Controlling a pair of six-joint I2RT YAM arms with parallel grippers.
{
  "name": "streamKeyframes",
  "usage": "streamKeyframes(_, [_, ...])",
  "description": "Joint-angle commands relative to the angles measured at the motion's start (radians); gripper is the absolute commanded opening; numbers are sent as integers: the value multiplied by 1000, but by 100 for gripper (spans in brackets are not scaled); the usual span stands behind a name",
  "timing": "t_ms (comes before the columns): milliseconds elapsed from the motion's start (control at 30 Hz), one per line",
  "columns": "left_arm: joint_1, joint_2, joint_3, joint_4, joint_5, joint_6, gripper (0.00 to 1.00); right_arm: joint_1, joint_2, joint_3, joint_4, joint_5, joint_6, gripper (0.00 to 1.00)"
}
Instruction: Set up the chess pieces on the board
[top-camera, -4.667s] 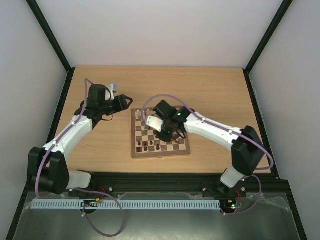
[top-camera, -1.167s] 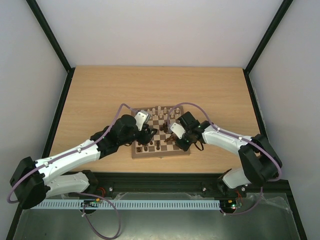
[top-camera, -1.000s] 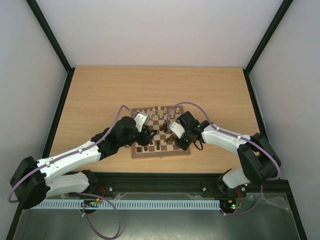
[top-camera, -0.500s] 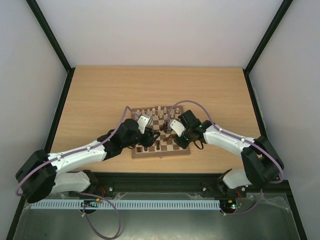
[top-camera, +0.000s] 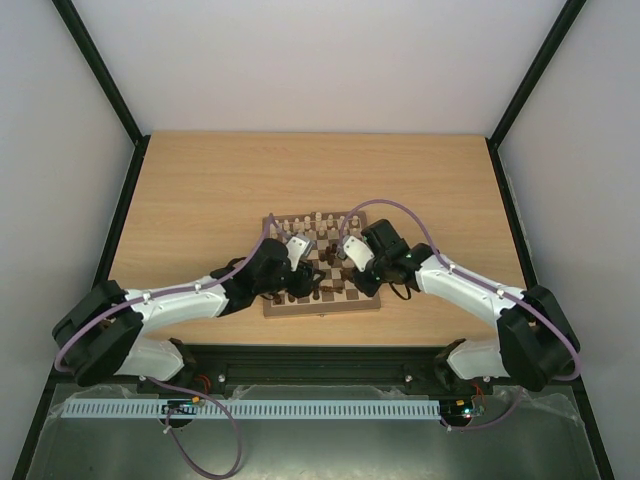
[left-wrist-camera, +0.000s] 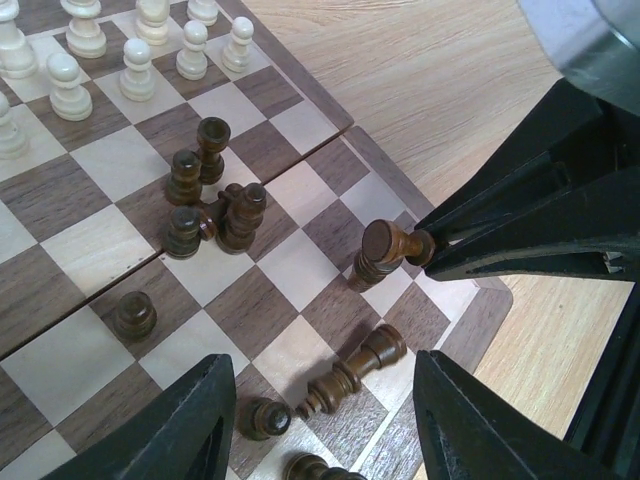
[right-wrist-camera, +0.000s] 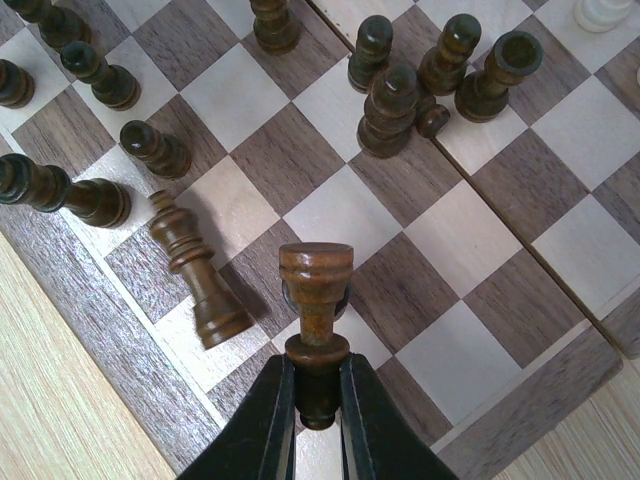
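The checkered board (top-camera: 322, 308) lies mid-table, with pale pieces (top-camera: 310, 221) standing along its far row. My right gripper (right-wrist-camera: 318, 395) is shut on a tipped dark brown piece (right-wrist-camera: 316, 285), held at a square near the board's near right corner. Its fingers (left-wrist-camera: 500, 235) and that piece (left-wrist-camera: 383, 250) also show in the left wrist view. My left gripper (left-wrist-camera: 320, 420) is open low over the near edge, its jaws straddling a fallen dark piece (left-wrist-camera: 355, 375), which also shows in the right wrist view (right-wrist-camera: 195, 275). A cluster of dark pieces (left-wrist-camera: 215, 205) stands mid-board.
The light wooden table (top-camera: 200, 190) surrounds the board inside a black frame with white walls. Both arms meet over the board's near half (top-camera: 330, 275). Other dark pieces (right-wrist-camera: 60, 195) stand and lie along the near edge rows. The pale pieces also show in the left wrist view (left-wrist-camera: 130, 65).
My left arm swung from the table's left side onto the board and has crept right along its near edge. My right gripper moved toward the near right squares and holds the dark piece.
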Motion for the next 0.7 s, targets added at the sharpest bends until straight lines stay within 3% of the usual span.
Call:
streamKeyframes(0, [2, 14, 25, 57, 22, 24, 52, -8, -31, -13, 5, 6, 11, 3])
streamKeyframes(433, [2, 15, 26, 64, 38, 47, 53, -15, -61, -11, 4, 2, 11, 3])
streamKeyframes(667, [2, -29, -20, 170, 104, 109, 56, -20, -157, 30, -54, -131, 4, 3])
